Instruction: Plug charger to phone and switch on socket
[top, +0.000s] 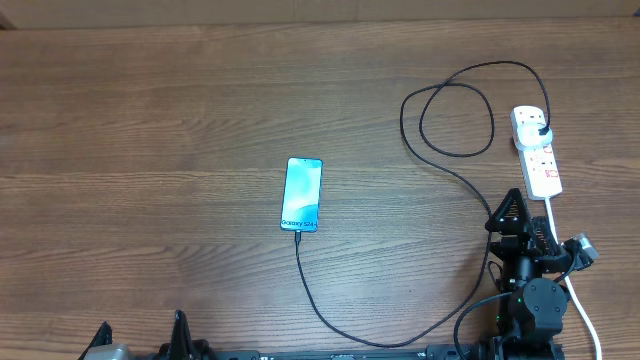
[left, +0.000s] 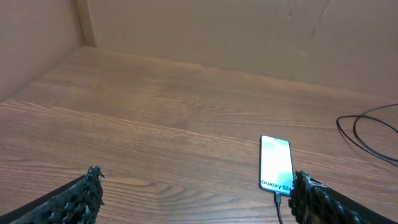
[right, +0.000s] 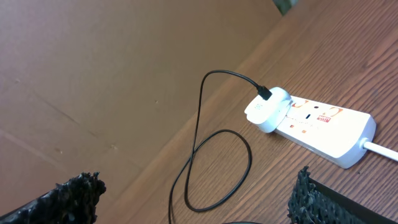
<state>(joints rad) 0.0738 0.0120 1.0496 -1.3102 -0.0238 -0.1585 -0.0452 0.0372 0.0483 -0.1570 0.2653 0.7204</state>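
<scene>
- Two claws: the left gripper (left: 199, 194) and the right gripper (right: 196, 198) are both spread wide and hold nothing.
- Galaxy phone (top: 302, 194) lies flat, screen up, near the centre of the tabletop (top: 150, 150).
- Charger cable (top: 297, 255) meets the phone's near end and loops toward the right edge.
- Its adapter (right: 267, 109) sits in the white power strip (top: 541, 165) by the far right corner.

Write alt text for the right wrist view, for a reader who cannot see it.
A white power strip with red markings lies on a wooden table, a white adapter plugged into its end, its black cable looping away. The right claw hangs open.
</scene>
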